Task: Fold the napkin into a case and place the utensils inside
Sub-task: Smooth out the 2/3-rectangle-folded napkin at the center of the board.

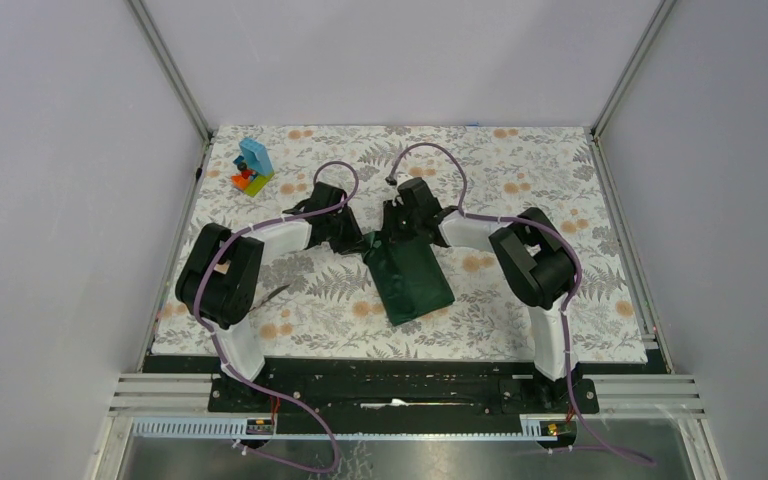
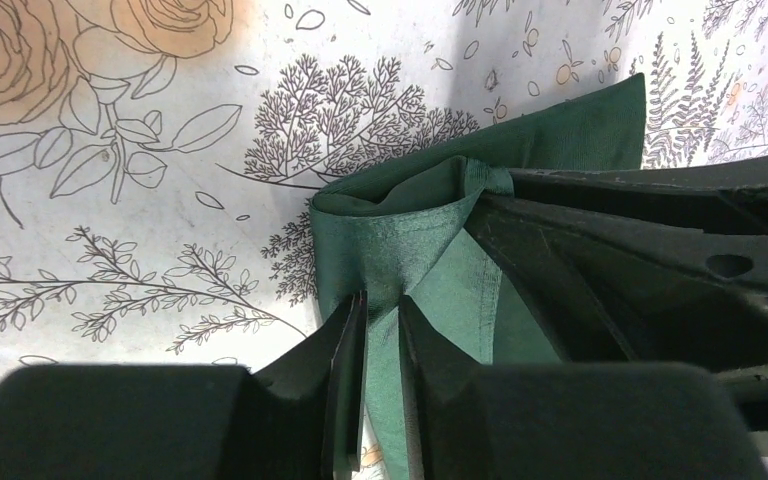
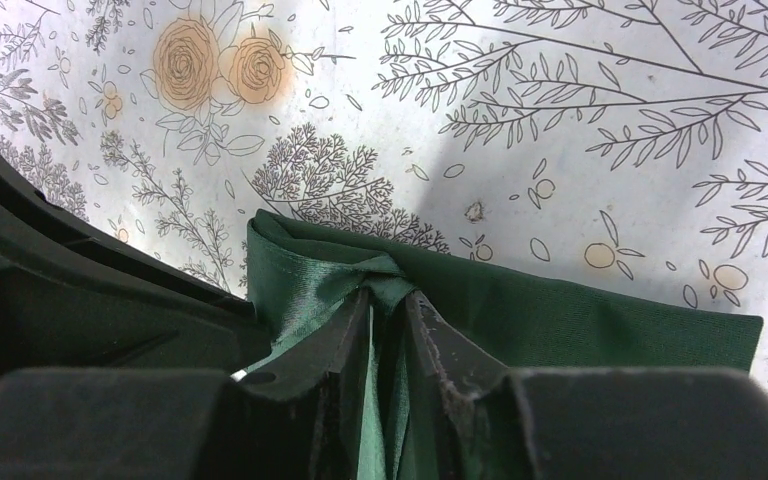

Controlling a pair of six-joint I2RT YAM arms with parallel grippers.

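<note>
The dark green napkin (image 1: 415,280) lies folded into an oblong at mid-table, its far end bunched and lifted. My left gripper (image 1: 358,243) is slightly open at that far end's left corner; in the left wrist view the cloth (image 2: 400,230) shows between the parted fingers of this gripper (image 2: 382,300). Right beside it, my right gripper (image 1: 392,232) is shut on the same end, with a gathered fold (image 3: 300,275) squeezed between its jaws (image 3: 388,295). One slim utensil (image 1: 273,293) pokes out from under my left arm's elbow; the rest of it is hidden.
A colourful toy block stack (image 1: 252,168) stands at the far left of the floral table covering (image 1: 520,170). The two grippers nearly touch; the right one fills the right side of the left wrist view (image 2: 660,260). Grey walls enclose the table.
</note>
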